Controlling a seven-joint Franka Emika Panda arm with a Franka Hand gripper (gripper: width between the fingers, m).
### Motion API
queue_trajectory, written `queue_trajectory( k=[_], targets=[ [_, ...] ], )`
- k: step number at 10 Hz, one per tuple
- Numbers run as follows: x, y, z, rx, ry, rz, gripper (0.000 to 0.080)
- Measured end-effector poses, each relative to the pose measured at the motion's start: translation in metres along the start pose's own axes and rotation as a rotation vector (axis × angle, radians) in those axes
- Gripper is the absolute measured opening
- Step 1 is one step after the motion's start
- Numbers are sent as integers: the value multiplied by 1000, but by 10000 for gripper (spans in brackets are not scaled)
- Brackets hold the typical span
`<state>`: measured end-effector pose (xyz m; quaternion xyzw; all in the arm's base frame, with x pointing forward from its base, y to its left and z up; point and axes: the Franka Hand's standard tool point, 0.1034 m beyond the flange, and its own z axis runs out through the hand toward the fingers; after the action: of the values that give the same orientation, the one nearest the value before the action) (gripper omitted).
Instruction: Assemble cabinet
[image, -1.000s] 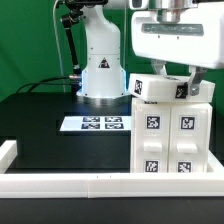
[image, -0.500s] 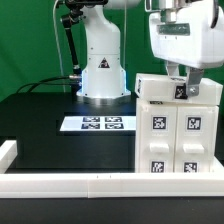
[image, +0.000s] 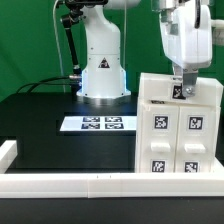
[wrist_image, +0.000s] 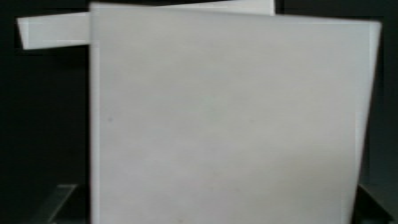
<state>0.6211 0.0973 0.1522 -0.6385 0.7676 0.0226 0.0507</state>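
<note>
The white cabinet (image: 175, 140) stands upright at the exterior view's right, with two tagged door fronts facing the camera. A white tagged top panel (image: 158, 88) lies level on it. My gripper (image: 184, 88) comes down from above and is letting go of this top panel at its tagged front edge. In the wrist view the panel (wrist_image: 231, 120) fills nearly the whole picture. My dark fingers (wrist_image: 59, 205) show only as slivers at its two sides, with my gripper (wrist_image: 217, 215) straddling it.
The marker board (image: 97, 124) lies flat on the black table left of the cabinet. The arm's white base (image: 100, 70) stands behind it. A long low white border rail (image: 70, 182) runs along the table's front, with a corner piece at the left (image: 8, 152).
The top panel was resting askew on the cabinet. My gripper has moved it slightly right, and it now lies straighter on the cabinet.
</note>
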Motion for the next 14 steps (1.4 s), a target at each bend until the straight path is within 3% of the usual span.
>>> queue_trajectory(
  k=[1, 2, 3, 7, 11, 14],
  targets=[
    [-2, 1, 0, -1, -7, 18, 647],
    [-3, 0, -1, -1, -14, 2, 766],
    [-3, -1, -4, 1, -34, 6, 789],
    [-5, -5, -32, 23, -105, 16, 797],
    [-8, -4, -31, 22, -123, -18, 797],
    [-13, -2, -28, -12, -44, -506, 797]
  ],
)
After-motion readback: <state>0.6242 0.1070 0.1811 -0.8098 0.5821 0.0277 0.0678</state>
